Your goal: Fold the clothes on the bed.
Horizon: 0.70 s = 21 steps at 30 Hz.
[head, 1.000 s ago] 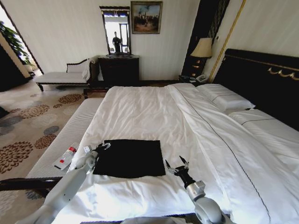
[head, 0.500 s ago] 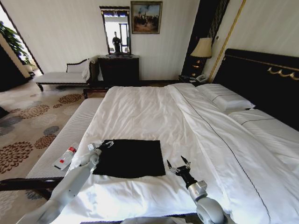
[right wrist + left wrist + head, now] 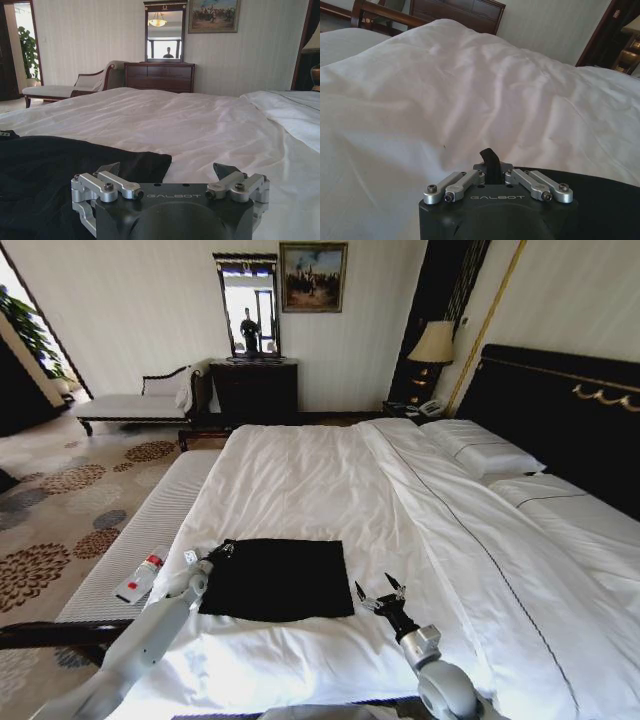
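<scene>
The clothes (image 3: pixel 278 578), a black T-shirt, lie folded into a flat rectangle near the foot of the bed (image 3: pixel 300 480), on the white duvet. My left gripper (image 3: pixel 222 551) sits at the shirt's far left corner. In the left wrist view its fingertips (image 3: pixel 490 161) are nearly together, still closing, over white bedding, with black cloth (image 3: pixel 600 200) just beside them. My right gripper (image 3: pixel 378 596) hovers just right of the shirt's near right corner, open and holding nothing. In the right wrist view the gripper (image 3: pixel 167 170) stands wide open, with the clothes (image 3: pixel 60 170) lying off to one side.
A grey bench (image 3: pixel 150 525) runs along the bed's left side with a white, red-labelled bottle (image 3: pixel 142 578) on it. Pillows (image 3: pixel 480 450) and a dark headboard (image 3: pixel 560 410) are at the right. A dresser (image 3: pixel 255 390) and chaise (image 3: pixel 135 405) stand by the far wall.
My left gripper has shifted slightly at the shirt's far left corner. The shirt and my right gripper look the same.
</scene>
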Tool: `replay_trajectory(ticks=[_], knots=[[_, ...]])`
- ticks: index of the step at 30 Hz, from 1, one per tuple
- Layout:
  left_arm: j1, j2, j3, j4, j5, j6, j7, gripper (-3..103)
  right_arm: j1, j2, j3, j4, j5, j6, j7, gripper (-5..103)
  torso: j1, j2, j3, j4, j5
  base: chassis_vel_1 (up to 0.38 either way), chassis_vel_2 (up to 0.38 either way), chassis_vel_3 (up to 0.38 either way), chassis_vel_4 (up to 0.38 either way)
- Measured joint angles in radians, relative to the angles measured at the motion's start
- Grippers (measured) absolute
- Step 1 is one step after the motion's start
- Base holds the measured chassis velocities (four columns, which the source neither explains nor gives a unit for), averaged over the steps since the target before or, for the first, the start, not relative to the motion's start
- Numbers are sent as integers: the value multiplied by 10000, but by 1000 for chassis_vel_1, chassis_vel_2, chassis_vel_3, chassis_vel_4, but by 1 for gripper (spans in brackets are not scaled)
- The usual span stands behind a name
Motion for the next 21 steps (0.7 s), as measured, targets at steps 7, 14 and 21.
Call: replay_trajectory(ticks=[7, 14, 21], knots=[[314, 130, -109, -514, 26, 10, -214, 2, 1811, -70, -872, -728, 1397, -425, 283, 100, 0, 0, 0, 2, -1, 0, 0, 0, 0], [379, 137, -21, -529, 267, -211, -406, 2, 4282, 537, -1878, -2303, 2698, -1129, 51, 100, 0, 0, 1, 2, -2, 0, 0, 0, 0], [372, 227, 79, -730, 289, -213, -687, 2, 6145, 1643, -2456, -4413, 3843, -1607, -455, 103, 2, -1, 2, 4, -2, 0, 0, 0, 0]])
